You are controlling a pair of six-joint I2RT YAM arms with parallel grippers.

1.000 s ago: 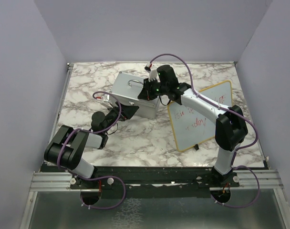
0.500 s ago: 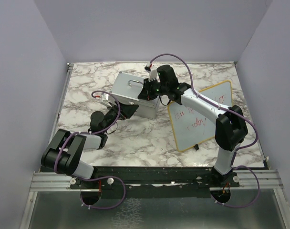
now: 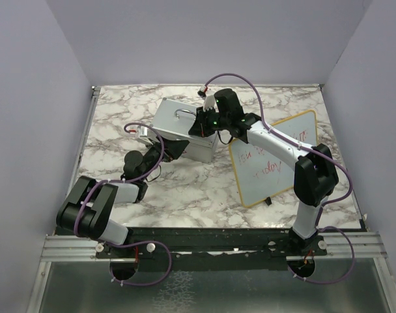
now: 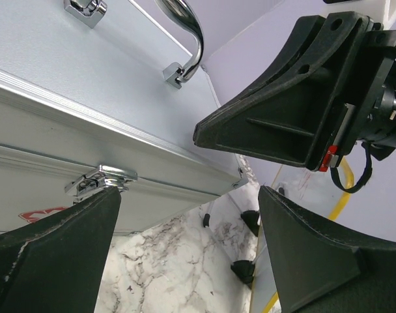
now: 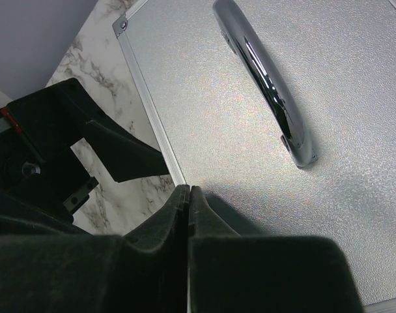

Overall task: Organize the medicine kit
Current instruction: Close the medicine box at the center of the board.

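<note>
The medicine kit (image 3: 177, 126), a grey metal box with its lid closed, stands at the middle back of the marble table. Its loop handle (image 5: 269, 85) lies on the lid, and its front latch (image 4: 99, 180) and red-white emblem (image 4: 45, 214) face my left gripper. My left gripper (image 3: 178, 149) is open and empty, at the upper part of the box's front, with the latch just above its left finger (image 4: 48, 261). My right gripper (image 5: 189, 190) is shut and empty, its tips down on or just above the lid near the front edge, beside the handle.
A wood-framed whiteboard (image 3: 273, 156) with red writing lies to the right of the box under my right arm; its black feet (image 4: 247, 268) show in the left wrist view. Purple walls close in the table on three sides.
My left arm's elbow has shifted slightly left; its gripper stays at the box front. The right arm and the box have not moved.
</note>
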